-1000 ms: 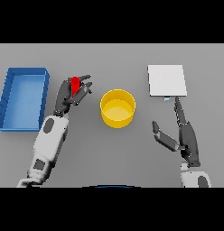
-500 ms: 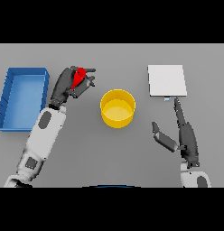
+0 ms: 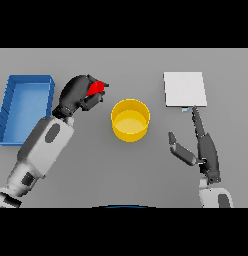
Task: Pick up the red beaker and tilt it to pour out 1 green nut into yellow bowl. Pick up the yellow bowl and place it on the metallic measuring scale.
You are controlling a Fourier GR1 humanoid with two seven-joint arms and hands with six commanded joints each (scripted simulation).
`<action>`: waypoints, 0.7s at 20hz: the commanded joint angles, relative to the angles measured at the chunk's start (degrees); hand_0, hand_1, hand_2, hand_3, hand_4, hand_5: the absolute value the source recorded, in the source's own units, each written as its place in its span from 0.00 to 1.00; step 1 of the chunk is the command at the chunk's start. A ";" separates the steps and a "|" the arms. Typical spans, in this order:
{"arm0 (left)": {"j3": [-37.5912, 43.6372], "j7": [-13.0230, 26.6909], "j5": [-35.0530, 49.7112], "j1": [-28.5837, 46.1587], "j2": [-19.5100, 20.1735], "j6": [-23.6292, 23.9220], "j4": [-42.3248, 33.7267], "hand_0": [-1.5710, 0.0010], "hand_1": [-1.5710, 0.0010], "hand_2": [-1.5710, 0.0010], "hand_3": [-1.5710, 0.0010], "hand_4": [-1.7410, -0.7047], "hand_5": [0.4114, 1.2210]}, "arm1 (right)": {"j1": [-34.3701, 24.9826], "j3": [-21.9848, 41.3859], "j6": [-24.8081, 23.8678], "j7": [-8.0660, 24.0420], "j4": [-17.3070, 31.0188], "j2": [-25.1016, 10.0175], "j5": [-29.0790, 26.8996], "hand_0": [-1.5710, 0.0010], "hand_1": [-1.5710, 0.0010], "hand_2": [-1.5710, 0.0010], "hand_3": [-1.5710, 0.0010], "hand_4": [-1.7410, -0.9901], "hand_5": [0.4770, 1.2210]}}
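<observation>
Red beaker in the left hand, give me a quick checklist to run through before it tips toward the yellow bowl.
1. Left hand curled round the red beaker: ok.
2. Beaker over the yellow bowl: not ok, it sits to the bowl's left.
3. Green nut inside the beaker: cannot tell.
4. Bowl upright with nothing in it: ok.
5. Right hand open, apart from the bowl: ok.
6. Measuring scale bare for the bowl: ok.

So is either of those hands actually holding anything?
Yes: the left hand is curled round the red beaker, gripping its side. The right hand holds nothing.
</observation>
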 commanded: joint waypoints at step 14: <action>-22.00 1.53 -21.06 -16.98 6.53 -14.66 5.82 0.00 0.00 0.00 0.16 0.04 0.99 | 1.39 0.27 0.21 -1.34 0.16 1.68 -1.46 1.00 1.00 1.00 1.00 0.60 0.28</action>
